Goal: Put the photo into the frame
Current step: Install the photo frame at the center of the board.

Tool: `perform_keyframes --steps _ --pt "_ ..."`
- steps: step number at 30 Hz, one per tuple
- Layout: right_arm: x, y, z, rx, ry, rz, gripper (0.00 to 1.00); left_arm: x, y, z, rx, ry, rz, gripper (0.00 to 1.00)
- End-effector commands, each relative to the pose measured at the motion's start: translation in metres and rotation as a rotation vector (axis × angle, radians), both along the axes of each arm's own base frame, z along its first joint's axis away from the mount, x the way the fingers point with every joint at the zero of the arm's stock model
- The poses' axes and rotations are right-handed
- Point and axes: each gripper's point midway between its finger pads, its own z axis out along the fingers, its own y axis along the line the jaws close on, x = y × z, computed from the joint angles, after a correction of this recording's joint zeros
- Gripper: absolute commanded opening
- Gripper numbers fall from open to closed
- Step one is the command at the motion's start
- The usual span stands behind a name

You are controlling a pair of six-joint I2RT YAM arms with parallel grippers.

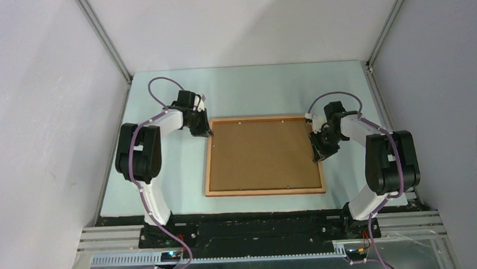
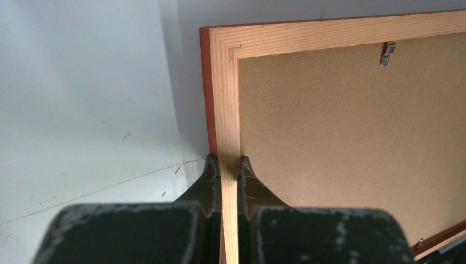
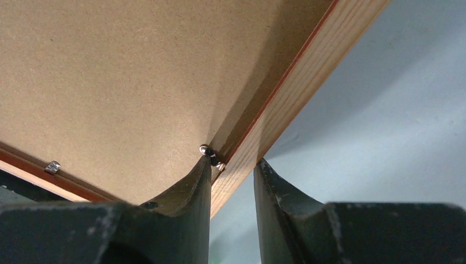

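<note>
The frame lies back-up on the table, its orange-brown wooden rail around a flat brown backing board. The photo is hidden. My left gripper is at the top left corner. In the left wrist view the left gripper is shut across the frame's pale left rail. My right gripper is at the right side. In the right wrist view the right gripper straddles the frame's rail. One tip is against a small metal tab, the other against the rail's outer edge.
The pale green table has white walls on the left, back and right. A metal clip sits on the board under the top rail, and another clip sits at the board's edge. Both arm bases stand at the near edge.
</note>
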Motion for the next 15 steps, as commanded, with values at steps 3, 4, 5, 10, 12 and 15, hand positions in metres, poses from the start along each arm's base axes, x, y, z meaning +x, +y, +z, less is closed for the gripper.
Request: perform_keyframes --steps 3,4,5,10,12,15 --pt "0.01 0.001 -0.006 -0.032 -0.038 0.121 0.32 -0.023 -0.01 -0.027 -0.023 0.094 -0.064 0.0" --pt "0.011 0.001 -0.006 -0.033 -0.043 0.128 0.32 -0.023 -0.01 -0.027 -0.023 0.095 -0.064 0.0" --pt "0.013 0.001 -0.005 -0.033 -0.047 0.135 0.32 -0.023 -0.01 -0.027 -0.023 0.095 -0.063 0.0" --pt "0.018 0.001 -0.004 -0.032 -0.062 0.171 0.32 -0.023 -0.01 -0.027 -0.02 0.094 -0.065 0.0" --pt "0.02 0.002 -0.002 -0.028 -0.069 0.185 0.32 -0.023 -0.01 -0.027 -0.02 0.094 -0.065 0.0" --pt "0.024 0.002 0.0 -0.024 -0.081 0.205 0.33 -0.023 -0.01 -0.027 -0.022 0.095 -0.065 0.0"
